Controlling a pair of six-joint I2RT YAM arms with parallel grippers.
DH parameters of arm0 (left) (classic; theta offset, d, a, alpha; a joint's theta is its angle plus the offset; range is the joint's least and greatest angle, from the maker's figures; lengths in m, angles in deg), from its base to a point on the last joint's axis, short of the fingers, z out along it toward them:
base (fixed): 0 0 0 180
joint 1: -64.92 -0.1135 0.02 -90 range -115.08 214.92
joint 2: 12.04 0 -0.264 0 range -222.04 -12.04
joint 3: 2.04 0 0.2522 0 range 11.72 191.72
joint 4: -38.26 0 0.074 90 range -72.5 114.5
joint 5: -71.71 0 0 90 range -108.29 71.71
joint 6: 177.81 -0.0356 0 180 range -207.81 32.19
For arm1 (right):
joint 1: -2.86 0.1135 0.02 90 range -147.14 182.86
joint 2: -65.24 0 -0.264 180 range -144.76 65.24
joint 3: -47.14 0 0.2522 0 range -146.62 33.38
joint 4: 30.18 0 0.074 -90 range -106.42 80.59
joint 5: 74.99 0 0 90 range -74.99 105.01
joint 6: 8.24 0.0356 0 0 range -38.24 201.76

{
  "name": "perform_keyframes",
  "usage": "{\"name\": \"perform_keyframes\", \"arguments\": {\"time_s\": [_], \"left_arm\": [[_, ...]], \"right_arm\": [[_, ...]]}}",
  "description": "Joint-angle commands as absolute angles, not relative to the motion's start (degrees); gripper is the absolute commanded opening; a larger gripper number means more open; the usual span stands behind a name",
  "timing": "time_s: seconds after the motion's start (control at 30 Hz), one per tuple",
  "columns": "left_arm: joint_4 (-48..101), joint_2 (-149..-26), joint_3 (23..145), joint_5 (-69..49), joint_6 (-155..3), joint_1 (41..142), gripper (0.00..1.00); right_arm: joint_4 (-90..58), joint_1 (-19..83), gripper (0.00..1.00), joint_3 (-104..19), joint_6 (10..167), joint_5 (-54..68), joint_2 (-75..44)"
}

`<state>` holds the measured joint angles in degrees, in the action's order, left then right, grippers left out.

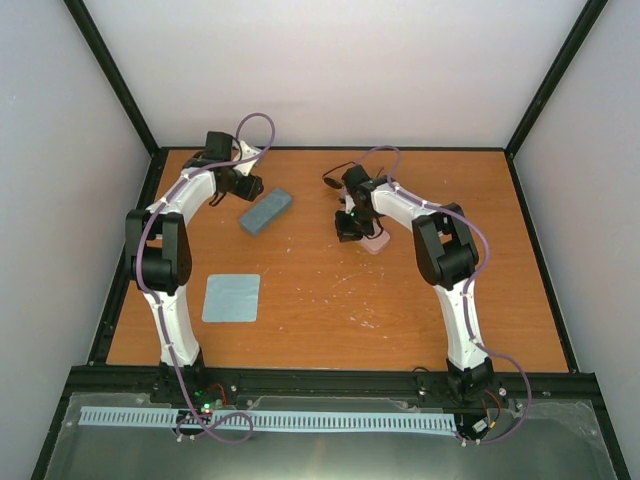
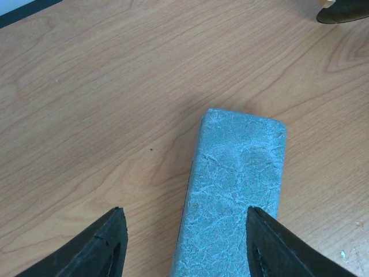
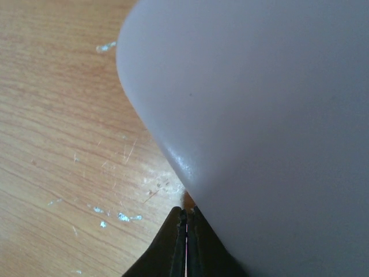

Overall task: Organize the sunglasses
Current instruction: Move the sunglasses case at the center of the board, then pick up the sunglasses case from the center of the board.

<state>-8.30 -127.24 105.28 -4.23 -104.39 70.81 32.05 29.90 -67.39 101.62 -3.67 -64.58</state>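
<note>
**Both hands at the cases, sunglasses loose at the back of the desk**

Top external. The left hand sits at the far end of the blue-grey case, which lies slantwise on the desk. The right hand is low, at the pink case. The black-framed sunglasses lie on the desk just behind the right wrist, in neither case. A light-blue cloth lies flat, well apart, towards the left base.

Left wrist. The left hand is spread wide, one finger beside the blue-grey case and the other over it, with no contact seen. The case looks closed. One dark lens of the black-framed sunglasses shows at the top right corner.

Right wrist. The right hand has its fingers pressed together. The pink case fills the view and lies against one finger. Whether an edge of it is pinched, I cannot tell.

Risks, as I judge them:
- The right wrist is close to the thin frames, so a sweep or lift could drag or knock them.
- If the left hand closes off-centre on the textured case, the case could twist out.
- A pull on the pink case from one edge could tip it.

Count:
- sunglasses: one pair seen, no second pair made out
- cases: two
- cloth: one
- hands: two
</note>
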Motion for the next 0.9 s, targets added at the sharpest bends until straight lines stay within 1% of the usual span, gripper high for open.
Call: {"name": "perform_keyframes", "arguments": {"time_s": [0.0,0.17,0.53,0.63,0.73,0.8,0.87], "left_arm": [[-6.9,-125.9,105.0,-2.9,-103.4,70.6,0.56],[-7.5,-127.3,105.8,-2.9,-104.0,70.6,0.56],[-9.2,-129.9,107.2,-4.2,-106.2,70.6,0.56],[-11.0,-129.5,106.8,-4.1,-108.1,70.6,0.62],[-12.5,-127.8,105.2,-2.8,-110.6,70.8,0.70],[-13.2,-126.8,103.7,-3.3,-112.1,71.1,0.82],[-13.0,-125.9,102.1,-4.8,-113.5,72.0,0.98]], "right_arm": [[29.5,27.8,0.03,-64.4,106.3,2.7,-64.6],[28.6,24.5,0.03,-60.9,109.6,5.9,-61.2],[28.2,17.2,0.03,-52.7,109.9,9.5,-55.6],[28.1,14.3,0.03,-51.2,109.8,10.6,-54.6],[27.8,11.8,0.04,-50.0,109.3,10.9,-54.1],[27.7,10.6,0.04,-49.9,108.7,11.1,-53.9],[27.8,9.8,0.07,-50.2,108.1,11.1,-53.9]]}}
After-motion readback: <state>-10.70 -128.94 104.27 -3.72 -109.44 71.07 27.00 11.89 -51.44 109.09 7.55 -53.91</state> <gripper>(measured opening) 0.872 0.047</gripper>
